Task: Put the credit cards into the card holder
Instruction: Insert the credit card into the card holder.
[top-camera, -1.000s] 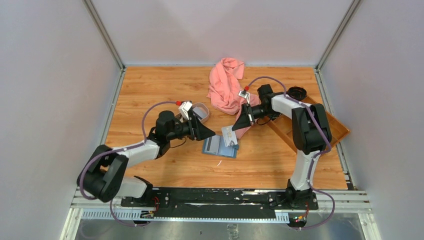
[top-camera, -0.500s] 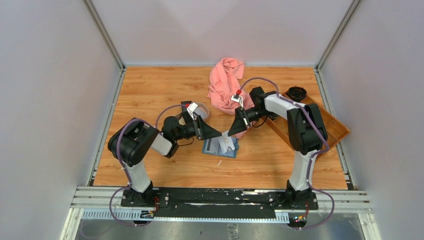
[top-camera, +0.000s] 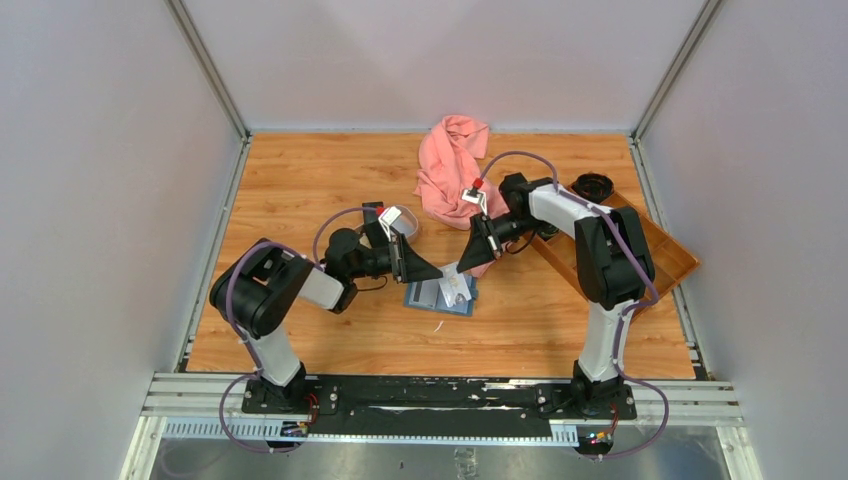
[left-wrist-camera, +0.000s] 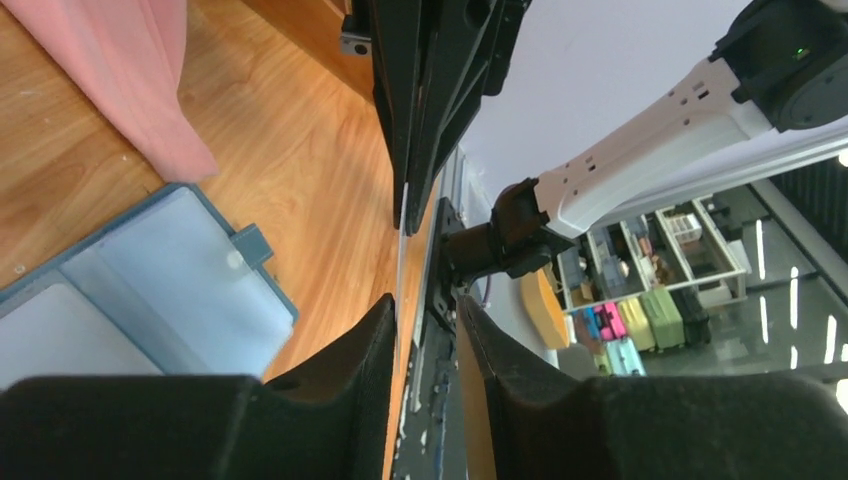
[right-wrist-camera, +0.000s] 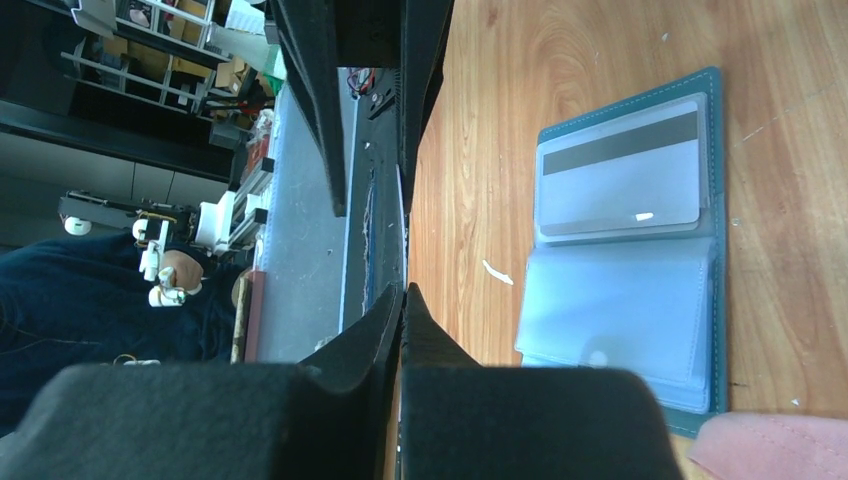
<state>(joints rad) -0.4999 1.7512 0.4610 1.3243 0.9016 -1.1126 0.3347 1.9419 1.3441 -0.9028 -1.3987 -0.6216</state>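
Observation:
The teal-blue card holder (top-camera: 438, 296) lies open on the wood table; it also shows in the left wrist view (left-wrist-camera: 150, 270) and the right wrist view (right-wrist-camera: 620, 310). A pale grey-white card with a dark stripe (right-wrist-camera: 618, 180) sits in one of its pockets. My right gripper (top-camera: 465, 262) (right-wrist-camera: 403, 288) is shut on a thin pale card, seen edge-on (left-wrist-camera: 401, 240), held just above the holder. My left gripper (top-camera: 437, 270) (left-wrist-camera: 425, 300) is open; the card's free edge lies between its fingers, close to one of them. The other cards are out of view.
A pink cloth (top-camera: 450, 170) lies at the back middle. An oval pale tray (top-camera: 402, 222) sits behind the left gripper. A brown wooden tray (top-camera: 640, 255) and a black round thing (top-camera: 592, 186) are at the right. A small white scrap (top-camera: 438, 325) lies in front of the holder.
The left arm folded upright and its gripper moved right to the card. The right gripper moved left and toward the front with the card. Little has moved in the last half second.

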